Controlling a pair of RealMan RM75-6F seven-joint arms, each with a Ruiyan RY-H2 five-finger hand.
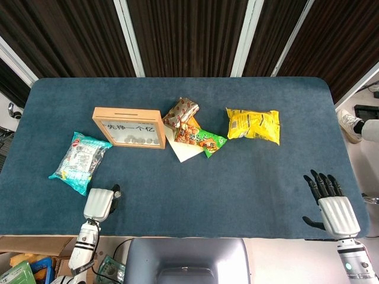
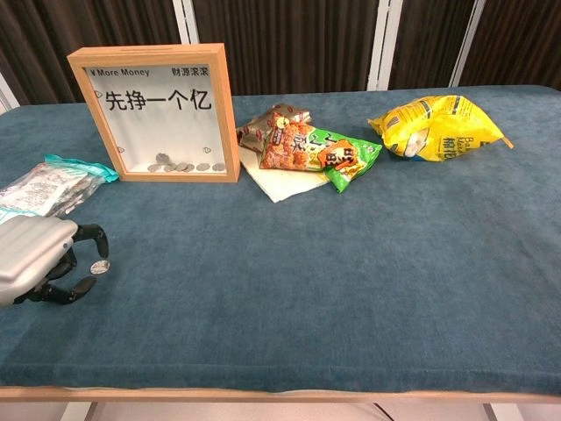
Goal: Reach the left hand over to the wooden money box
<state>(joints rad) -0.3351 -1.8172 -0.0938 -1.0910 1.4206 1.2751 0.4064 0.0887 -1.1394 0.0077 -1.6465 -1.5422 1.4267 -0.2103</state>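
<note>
1. At the near-left edge of the blue table [image 1: 266, 177], the left hand [image 1: 99, 204] lies low on the cloth with its dark fingers [image 2: 83, 235] curled inward; a small coin [image 2: 100, 267] sits at the fingertips, and I cannot tell whether it is pinched.
2. Just beyond the hand, to its left, lies a teal snack bag [image 1: 79, 161].
3. Farther back and slightly right stands the wooden money box [image 1: 129, 127], well apart from the hand.
4. The box is an upright light-wood frame with a pale front bearing Chinese characters and "More Money", coins heaped at the bottom, and a slot on top.
5. At the near-right corner, the right hand [image 1: 331, 204] rests with fingers spread, holding nothing.
</note>
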